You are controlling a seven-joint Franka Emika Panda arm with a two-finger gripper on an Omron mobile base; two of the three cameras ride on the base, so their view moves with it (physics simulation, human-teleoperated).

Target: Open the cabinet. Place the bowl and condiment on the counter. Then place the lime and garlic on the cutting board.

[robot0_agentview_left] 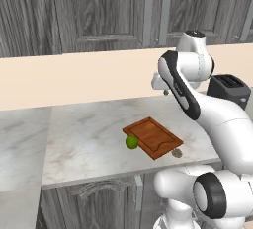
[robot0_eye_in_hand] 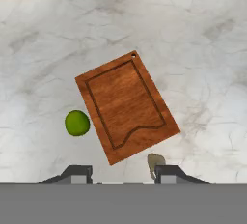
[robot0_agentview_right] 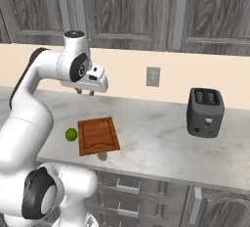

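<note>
The cabinet (robot0_agentview_left: 99,11) (robot0_agentview_right: 132,11) on the wall has its doors closed. The bowl and the condiment are out of view. On the counter (robot0_agentview_left: 84,139) (robot0_agentview_right: 156,128) (robot0_eye_in_hand: 193,35) lies the cutting board (robot0_agentview_left: 153,136) (robot0_agentview_right: 98,135) (robot0_eye_in_hand: 126,105), bare. The lime (robot0_agentview_left: 132,142) (robot0_agentview_right: 71,134) (robot0_eye_in_hand: 77,122) rests on the stone at the board's left edge. The garlic (robot0_agentview_left: 177,152) (robot0_agentview_right: 102,156) (robot0_eye_in_hand: 154,161) sits on the stone by the board's front corner. My gripper (robot0_agentview_left: 165,93) (robot0_agentview_right: 84,93) (robot0_eye_in_hand: 121,174) hangs high above the board, pointing down, open and holding nothing.
A dark toaster (robot0_agentview_left: 228,89) (robot0_agentview_right: 205,112) stands on the counter to the right. A wall outlet (robot0_agentview_right: 153,76) sits on the beige backsplash. Long silver handles (robot0_agentview_left: 147,16) (robot0_agentview_right: 80,6) run down the cabinet doors. Base cabinets lie below the counter's front edge.
</note>
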